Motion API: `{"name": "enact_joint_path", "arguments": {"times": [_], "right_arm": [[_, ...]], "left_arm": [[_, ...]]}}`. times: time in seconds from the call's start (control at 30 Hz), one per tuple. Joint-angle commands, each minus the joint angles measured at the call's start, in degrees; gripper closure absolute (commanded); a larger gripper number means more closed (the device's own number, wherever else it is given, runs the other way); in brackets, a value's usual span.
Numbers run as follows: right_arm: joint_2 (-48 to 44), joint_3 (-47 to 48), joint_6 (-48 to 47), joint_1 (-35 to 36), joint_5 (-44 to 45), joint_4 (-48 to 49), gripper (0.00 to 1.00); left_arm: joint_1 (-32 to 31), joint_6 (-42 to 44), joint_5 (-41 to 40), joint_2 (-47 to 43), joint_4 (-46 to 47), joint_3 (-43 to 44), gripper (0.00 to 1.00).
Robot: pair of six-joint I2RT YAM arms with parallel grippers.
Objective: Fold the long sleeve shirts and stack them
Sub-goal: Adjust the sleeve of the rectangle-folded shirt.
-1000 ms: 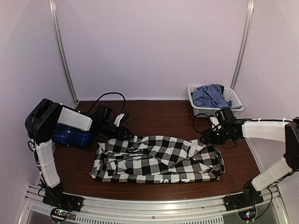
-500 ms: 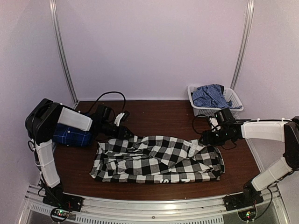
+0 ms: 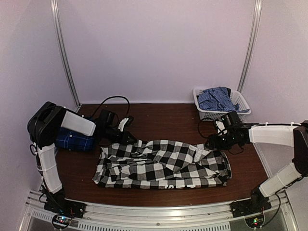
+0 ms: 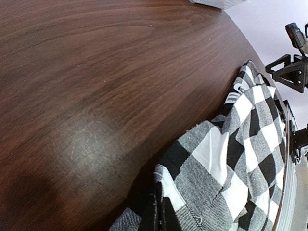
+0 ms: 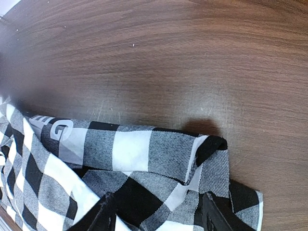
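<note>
Pinching the far left edge of the black-and-white checked cloth shirt (image 3: 163,166), your left gripper (image 4: 159,219) clamped tight, your right gripper (image 5: 159,211) spread wide over its right corner.

spread shirt (image 3: 163,164) on tabletop (image 3: 163,120) between left tool (image 3: 131,139) and right tool (image 3: 210,144); folded shirt (image 3: 72,140) left of left tool; basket (image 3: 200,104) behind right tool
</note>
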Motion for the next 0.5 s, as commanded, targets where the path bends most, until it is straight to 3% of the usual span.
{"name": "enact_joint_path", "arguments": {"times": [0.0,0.3,0.47], "right_arm": [[-2.0,-0.3,0.0,0.4,1.1,-0.2,0.38],[-2.3,-0.9,-0.1,0.5,1.3,0.2,0.38],[-2.2,-1.0,-0.7,0.5,1.7,0.2,0.38]], "left_arm": [[0.4,-1.0,2.9,-2.2,0.6,-0.1,1.0],[0.4,-3.8,5.8,-7.5,-14.0,5.1,1.0],[0.3,-5.7,6.5,-12.6,-17.5,5.1,1.0]]}}
